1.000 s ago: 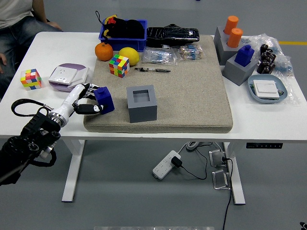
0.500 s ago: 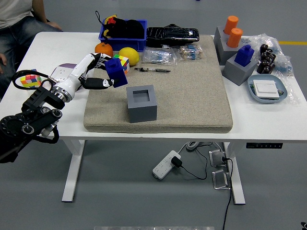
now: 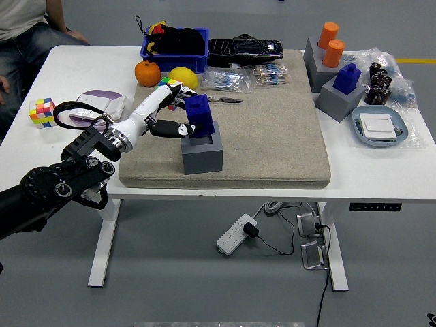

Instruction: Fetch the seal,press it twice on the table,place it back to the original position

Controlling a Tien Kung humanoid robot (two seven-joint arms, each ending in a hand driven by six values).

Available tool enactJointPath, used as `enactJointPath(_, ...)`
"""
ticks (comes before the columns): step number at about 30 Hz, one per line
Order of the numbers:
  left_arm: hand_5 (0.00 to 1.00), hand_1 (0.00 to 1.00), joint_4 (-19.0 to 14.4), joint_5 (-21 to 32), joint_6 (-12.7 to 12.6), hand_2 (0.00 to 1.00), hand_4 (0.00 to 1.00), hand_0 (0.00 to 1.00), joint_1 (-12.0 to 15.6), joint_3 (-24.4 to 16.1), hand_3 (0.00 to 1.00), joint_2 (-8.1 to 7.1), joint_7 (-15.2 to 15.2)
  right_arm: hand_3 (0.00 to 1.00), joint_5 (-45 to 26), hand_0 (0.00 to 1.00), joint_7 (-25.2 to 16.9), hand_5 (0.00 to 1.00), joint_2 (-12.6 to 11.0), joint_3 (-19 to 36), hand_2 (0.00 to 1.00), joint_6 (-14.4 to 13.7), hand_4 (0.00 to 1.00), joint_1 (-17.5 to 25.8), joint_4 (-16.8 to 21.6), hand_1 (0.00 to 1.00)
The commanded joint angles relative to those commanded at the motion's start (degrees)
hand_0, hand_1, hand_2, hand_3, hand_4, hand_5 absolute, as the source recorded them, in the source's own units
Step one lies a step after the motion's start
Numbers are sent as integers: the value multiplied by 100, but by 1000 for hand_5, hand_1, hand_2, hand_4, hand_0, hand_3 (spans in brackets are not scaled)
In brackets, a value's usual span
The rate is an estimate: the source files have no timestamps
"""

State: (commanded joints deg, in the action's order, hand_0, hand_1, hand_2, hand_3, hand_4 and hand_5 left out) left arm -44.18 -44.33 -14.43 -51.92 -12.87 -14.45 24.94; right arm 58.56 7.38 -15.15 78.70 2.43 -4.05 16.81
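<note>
beige mat [image 3: 272,129] | left hand [image 3: 170,116] clamped on blue seal [image 3: 199,114] | seal entering grey holder [image 3: 203,151]

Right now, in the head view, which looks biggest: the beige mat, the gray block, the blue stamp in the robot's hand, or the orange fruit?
1. Beige mat
2. Gray block
3. Blue stamp
4. Orange fruit
</note>
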Motion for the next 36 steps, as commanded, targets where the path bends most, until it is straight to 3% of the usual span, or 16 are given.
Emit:
enactJointPath(12, 2, 487, 354, 121, -8, 463, 695, 638, -164, 395, 592, 143, -22, 653, -29, 781, 4, 479, -32, -67, 649, -6, 710, -14, 5, 694)
enactJointPath(35, 2, 488, 565, 75, -68, 464, 701, 637, -207, 667, 591, 226, -101, 653, -51, 783, 6, 478, -47, -110, 646, -9, 710, -7, 13, 694)
enactJointPath(36, 2, 695, 562, 59, -63, 615, 730, 696, -202, 651, 618, 229, -115, 653, -51, 783, 7, 479, -46, -108, 647, -10, 710, -7, 12, 694)
